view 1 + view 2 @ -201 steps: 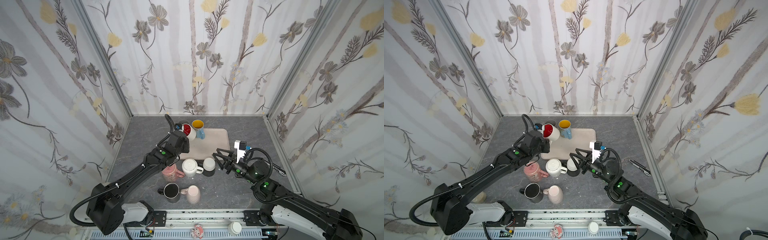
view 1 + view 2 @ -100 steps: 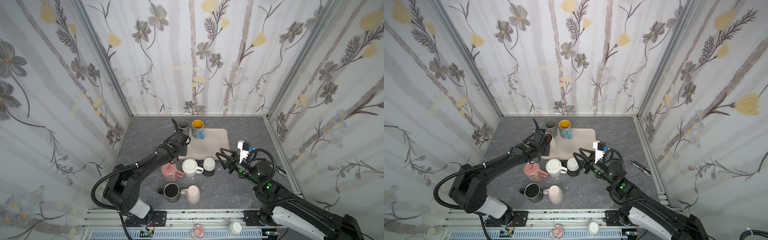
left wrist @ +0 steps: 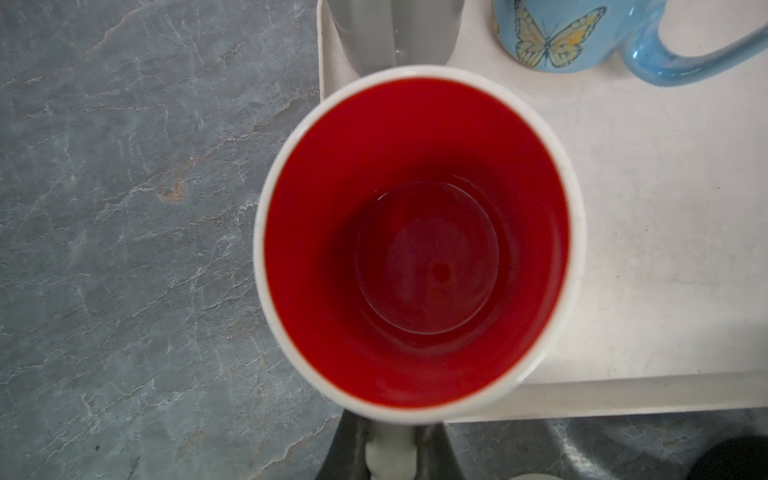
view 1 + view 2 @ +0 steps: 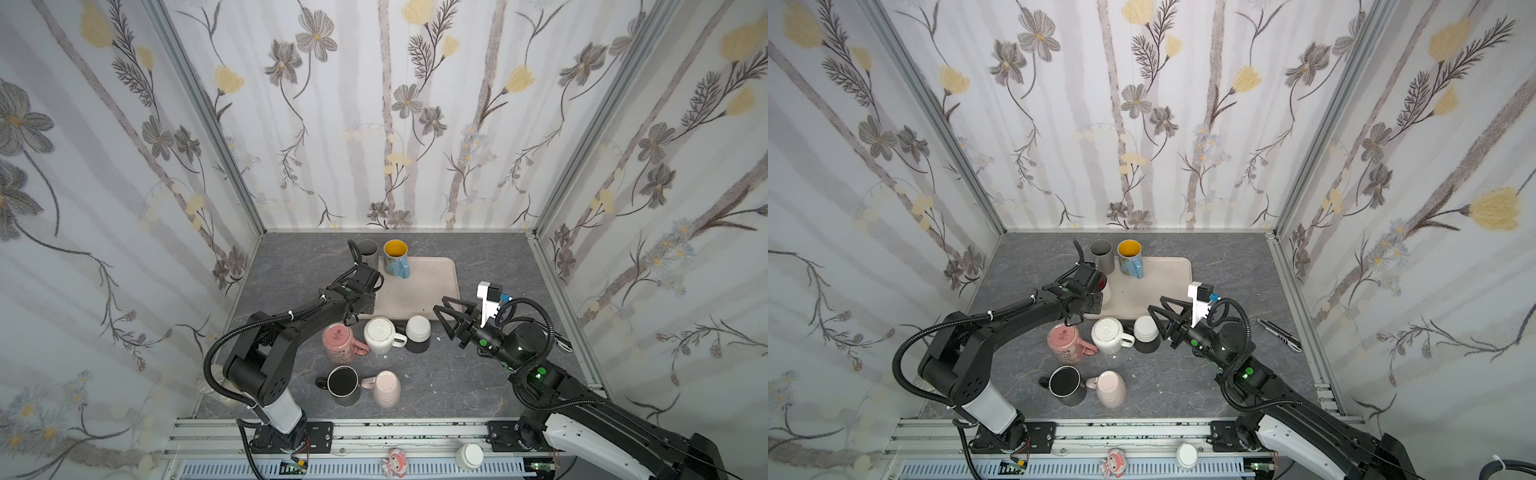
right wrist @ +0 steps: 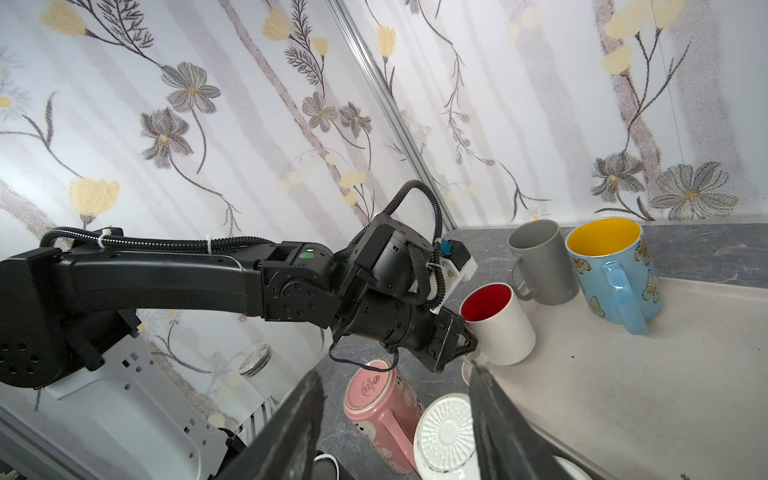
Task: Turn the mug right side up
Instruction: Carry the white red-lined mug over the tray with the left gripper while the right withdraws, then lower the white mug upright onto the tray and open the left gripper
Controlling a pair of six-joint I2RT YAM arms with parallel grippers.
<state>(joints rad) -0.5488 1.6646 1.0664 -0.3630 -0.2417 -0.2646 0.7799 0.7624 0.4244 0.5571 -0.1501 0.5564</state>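
While the white ceramic mug with the red inside (image 5: 498, 328) stands mouth-up at the near left corner of the beige plastic tray (image 4: 424, 291), we see the left gripper (image 5: 468, 354) pinching its handle, jaws pressed together on it from the side facing away from the tray. The mug's long axis is close to vertical and its base seems to rest on the tray, so we judge the coming move to be a release and a straight pull back along the handle. Just beyond it stand 2 upright mugs, a plain grey mug (image 4: 368, 251) and a blue butterfly mug with a yellow inside (image 4: 395, 254); any forward push risks knocking them. The right gripper (image 4: 444, 322) hovers spread and empty beside a row of 3 upside-down mugs (image 4: 379, 332), farther from the task mug.
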